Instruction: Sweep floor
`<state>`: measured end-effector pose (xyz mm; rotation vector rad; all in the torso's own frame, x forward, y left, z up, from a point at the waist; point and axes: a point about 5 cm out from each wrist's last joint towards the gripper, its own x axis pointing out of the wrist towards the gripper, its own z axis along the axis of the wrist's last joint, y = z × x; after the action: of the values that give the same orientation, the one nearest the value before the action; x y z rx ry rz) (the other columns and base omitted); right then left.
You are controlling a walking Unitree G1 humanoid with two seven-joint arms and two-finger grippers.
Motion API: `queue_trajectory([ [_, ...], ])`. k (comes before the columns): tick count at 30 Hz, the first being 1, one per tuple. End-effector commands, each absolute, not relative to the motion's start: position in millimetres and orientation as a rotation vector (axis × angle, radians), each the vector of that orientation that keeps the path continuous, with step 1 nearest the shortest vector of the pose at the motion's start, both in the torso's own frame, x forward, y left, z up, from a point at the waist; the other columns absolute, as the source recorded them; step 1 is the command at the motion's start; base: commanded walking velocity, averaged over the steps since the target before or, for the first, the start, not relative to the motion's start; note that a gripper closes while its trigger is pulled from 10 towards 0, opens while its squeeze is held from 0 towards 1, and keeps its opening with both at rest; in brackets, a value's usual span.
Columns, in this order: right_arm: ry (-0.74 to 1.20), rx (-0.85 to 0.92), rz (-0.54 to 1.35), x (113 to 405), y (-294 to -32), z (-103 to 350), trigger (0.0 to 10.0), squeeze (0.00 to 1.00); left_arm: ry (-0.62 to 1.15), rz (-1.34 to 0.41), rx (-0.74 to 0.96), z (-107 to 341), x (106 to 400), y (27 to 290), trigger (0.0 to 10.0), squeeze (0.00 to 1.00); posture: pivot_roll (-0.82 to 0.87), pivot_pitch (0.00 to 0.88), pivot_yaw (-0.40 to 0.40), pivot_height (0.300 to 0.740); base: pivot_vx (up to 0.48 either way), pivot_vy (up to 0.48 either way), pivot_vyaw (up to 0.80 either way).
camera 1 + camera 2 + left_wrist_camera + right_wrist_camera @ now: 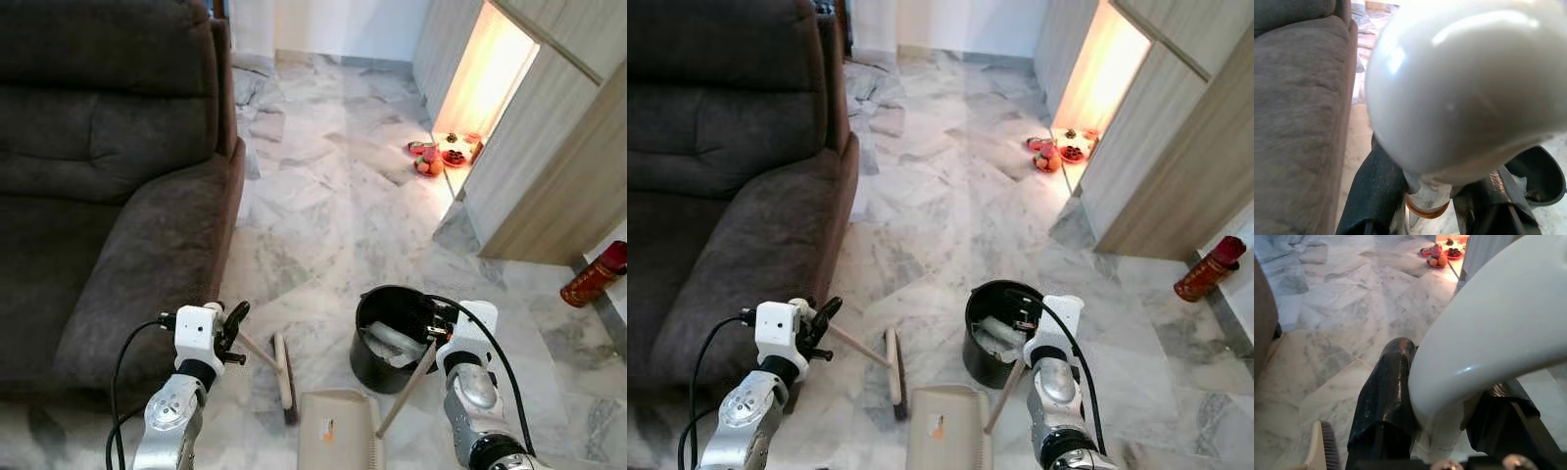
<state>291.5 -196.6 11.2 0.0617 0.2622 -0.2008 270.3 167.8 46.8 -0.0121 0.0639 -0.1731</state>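
Left end effector (pixel 233 328) clamps the broom (pixel 284 370) handle. Right end effector (pixel 438 340) grips the dustpan (pixel 338 429) handle, bin (pixel 392 338) at its 12 o'clock.

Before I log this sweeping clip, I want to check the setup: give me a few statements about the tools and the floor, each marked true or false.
1. The left gripper holds the broom by its handle. True.
2. The black bin stands on the sofa. False: it stands on the marble floor, to the right of the sofa.
3. The right gripper is shut on the dustpan handle. True.
4. The dustpan lies between the two arms, beside the broom head. True.
5. The red can lies inside the bin. False: it stands at the far right, by the cabinet.
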Motion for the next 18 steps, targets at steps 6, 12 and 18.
queue_trajectory([
  [6,0.255,0.062,-0.202,292.8,-198.6,13.2,10.0,0.00,0.065,-0.190,-0.005,46.9,271.0,164.0,10.0,0.00,0.07,0.050,-0.100,0.740,-0.246,0.000,0.00],
  [12,0.255,0.062,-0.201,293.2,-198.9,13.6,10.0,0.00,0.067,-0.195,-0.004,46.2,270.9,163.1,10.0,0.00,0.07,0.047,-0.103,0.740,-0.241,0.000,0.00],
  [18,0.248,0.062,-0.199,294.1,-199.5,14.9,10.0,0.00,0.068,-0.201,-0.006,45.6,270.9,161.7,10.0,0.00,0.06,0.040,-0.104,0.740,-0.161,0.000,0.00],
])
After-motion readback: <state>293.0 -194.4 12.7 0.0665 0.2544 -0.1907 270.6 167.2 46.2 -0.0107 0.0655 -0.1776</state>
